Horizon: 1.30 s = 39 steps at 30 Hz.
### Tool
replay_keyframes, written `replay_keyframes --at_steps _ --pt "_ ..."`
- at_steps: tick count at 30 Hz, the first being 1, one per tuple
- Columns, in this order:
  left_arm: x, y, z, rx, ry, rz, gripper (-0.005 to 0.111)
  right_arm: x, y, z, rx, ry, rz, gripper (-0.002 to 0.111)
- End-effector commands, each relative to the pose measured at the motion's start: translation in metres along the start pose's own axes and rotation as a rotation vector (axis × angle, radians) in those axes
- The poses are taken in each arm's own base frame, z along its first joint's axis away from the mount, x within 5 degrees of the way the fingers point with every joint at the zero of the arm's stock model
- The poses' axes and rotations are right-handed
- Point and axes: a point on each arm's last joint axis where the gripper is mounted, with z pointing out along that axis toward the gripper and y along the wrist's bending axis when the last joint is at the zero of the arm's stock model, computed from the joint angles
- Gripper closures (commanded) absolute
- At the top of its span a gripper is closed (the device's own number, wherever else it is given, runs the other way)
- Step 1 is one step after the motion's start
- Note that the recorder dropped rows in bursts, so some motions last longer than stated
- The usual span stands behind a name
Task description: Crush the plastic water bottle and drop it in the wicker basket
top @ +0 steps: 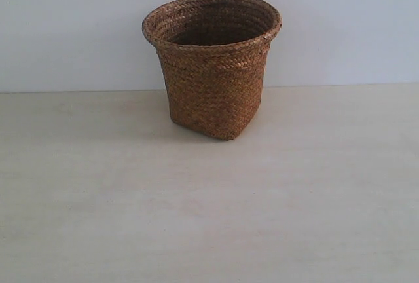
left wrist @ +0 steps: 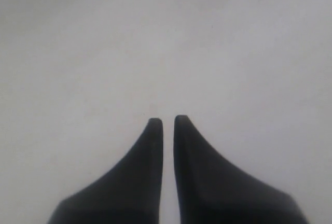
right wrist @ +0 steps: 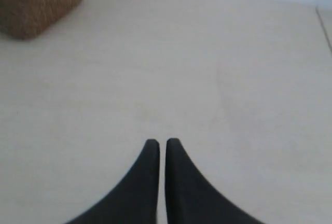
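The brown wicker basket (top: 213, 67) stands upright toward the back of the pale table, its wide rolled rim facing up. Its lower corner (right wrist: 39, 3) shows at the edge of the right wrist view. The plastic water bottle is out of view in every frame. My left gripper (left wrist: 168, 120) hangs over bare pale surface, its two dark fingers nearly touching with nothing between them. My right gripper (right wrist: 162, 142) is likewise shut and empty over the tabletop, well away from the basket. Neither arm appears in the exterior view.
A pale wooden tabletop (top: 209, 217) runs up to a plain light wall (top: 65, 27) behind the basket. A table edge or seam (right wrist: 324, 27) shows at the side of the right wrist view.
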Motion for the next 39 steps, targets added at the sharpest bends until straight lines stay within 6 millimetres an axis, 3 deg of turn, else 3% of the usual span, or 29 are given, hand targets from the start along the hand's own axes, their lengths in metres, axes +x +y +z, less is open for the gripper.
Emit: replay_keyframes --at_steps 1,8,15,22,39 --pt "0.017 -0.001 -0.022 -0.024 -0.239 -0.064 0.102 0.012 0.001 -0.020 0.014 -0.186 0.001 0.108" --pt "0.051 -0.009 -0.037 -0.014 -0.479 -0.101 0.102 0.034 0.004 -0.035 -0.004 -0.394 0.062 0.108" --pt "0.084 -0.017 -0.048 -0.011 -0.712 -0.139 0.102 0.046 0.005 -0.066 0.006 -0.564 0.064 0.108" --pt "0.110 -0.025 -0.038 -0.028 -0.887 -0.143 0.102 0.062 0.006 -0.075 0.020 -0.735 0.058 0.108" --pt "0.117 -0.026 -0.035 -0.040 -0.923 -0.136 0.102 0.069 0.006 -0.071 0.040 -0.662 0.011 0.108"
